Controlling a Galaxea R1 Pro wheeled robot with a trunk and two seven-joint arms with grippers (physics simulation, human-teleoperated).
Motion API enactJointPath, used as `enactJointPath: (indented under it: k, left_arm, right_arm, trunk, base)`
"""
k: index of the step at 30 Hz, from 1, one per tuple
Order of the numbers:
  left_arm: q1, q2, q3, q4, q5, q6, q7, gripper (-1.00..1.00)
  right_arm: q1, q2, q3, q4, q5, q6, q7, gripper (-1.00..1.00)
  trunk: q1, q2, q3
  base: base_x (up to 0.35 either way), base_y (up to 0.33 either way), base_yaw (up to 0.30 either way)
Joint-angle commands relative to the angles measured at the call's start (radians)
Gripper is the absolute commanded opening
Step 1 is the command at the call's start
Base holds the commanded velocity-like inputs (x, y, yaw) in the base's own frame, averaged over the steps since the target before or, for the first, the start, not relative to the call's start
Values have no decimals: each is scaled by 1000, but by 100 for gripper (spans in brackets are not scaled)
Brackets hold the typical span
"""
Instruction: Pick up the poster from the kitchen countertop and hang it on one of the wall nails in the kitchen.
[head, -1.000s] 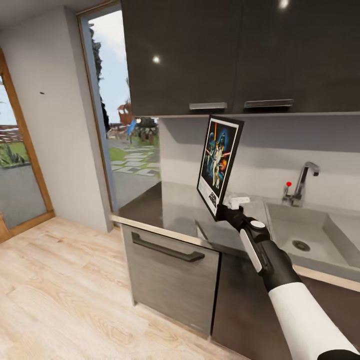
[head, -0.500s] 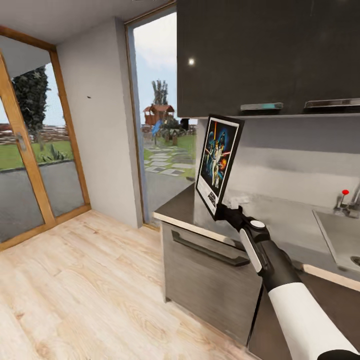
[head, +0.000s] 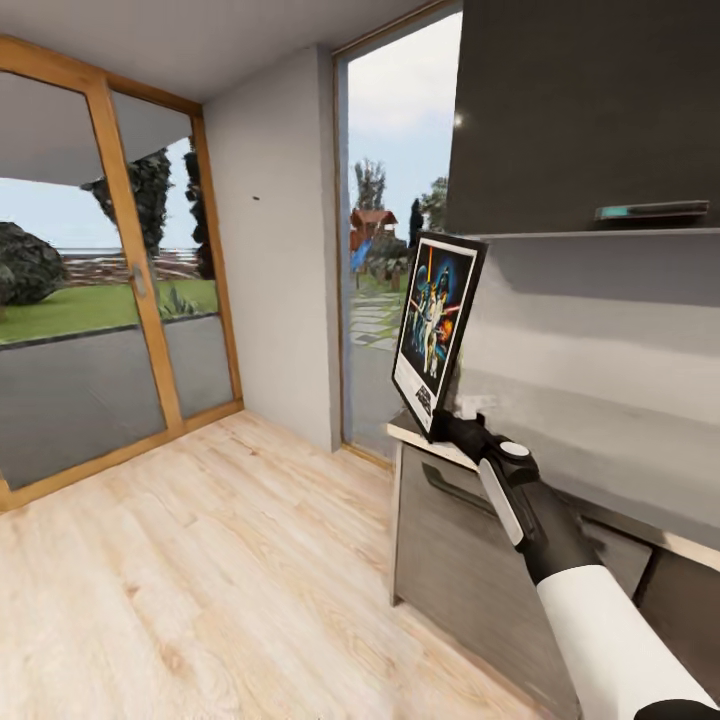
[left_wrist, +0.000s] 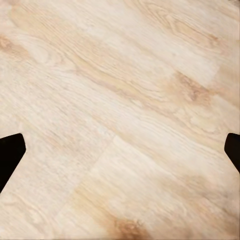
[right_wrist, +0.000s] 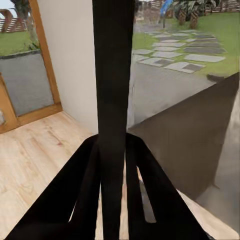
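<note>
The right gripper (head: 440, 425) is clamping the lower edge of the poster (head: 436, 327), with both fingers closed against the frame. The poster is standing upright above the gripper, tilted slightly, with its printed face turned toward the room's left side. In the right wrist view, the poster (right_wrist: 113, 75) is appearing edge-on as a dark vertical band running between the fingers (right_wrist: 82, 190), which are pressing against it from both sides.

The poster is sitting above the end corner of the kitchen countertop (head: 600, 440), near the counter's left edge and below the dark upper cabinet (head: 580, 110). It is not touching the counter or the cabinet.

A wall nail (head: 255, 198) is showing as a small dark dot on the light grey wall panel (head: 270, 260) between the wood-framed glass door (head: 110, 290) and the tall window (head: 385, 230). The nail is well apart from the poster, to its left and higher.

Open wooden floor (head: 200, 570) is lying between the counter end and the wall panel.

The left gripper (left_wrist: 120, 150) is pointing down at the floor (left_wrist: 120, 100), with its two fingertips spread wide apart and nothing between them.
</note>
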Motion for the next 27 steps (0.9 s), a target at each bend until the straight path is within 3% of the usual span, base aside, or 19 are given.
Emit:
enactJointPath:
  k: [1, 11, 18, 23, 24, 27]
  left_arm:
    - [0, 0, 1, -1, -4, -2, -1, 100]
    - [0, 0, 1, -1, -4, -2, -1, 100]
    - [0, 0, 1, -1, -5, -1, -1, 100]
    - [0, 0, 1, -1, -5, -2, -1, 100]
    - [0, 0, 1, 0, -5, -2, -1, 100]
    - [0, 0, 1, -1, -4, -2, -1, 100]
  right_arm:
    - [-1, -1, 1, -1, -11, 6, -2, -100]
    - [-1, -1, 1, 1, -11, 6, -2, -100]
    - [23, 0, 2, -2, -13, -1, 11, -100]
    - [69, -1, 2, -9, -12, -6, 130, -100]
    - [118, -4, 1, -15, -9, -18, 195, -100]
    - [187, -7, -1, -31, -7, -76, 248, -100]
  trunk:
    - [0, -1, -1]
    - [0, -1, -1]
    - [0, -1, -1]
    - [0, -1, -1]
    - [0, -1, -1]
    - [0, -1, -1]
  base:
    - [13, 294, 282]
    - [69, 294, 265]
    - [173, 294, 40]
    - [179, 245, 3]
    - [53, 70, 1]
    - [33, 43, 0]
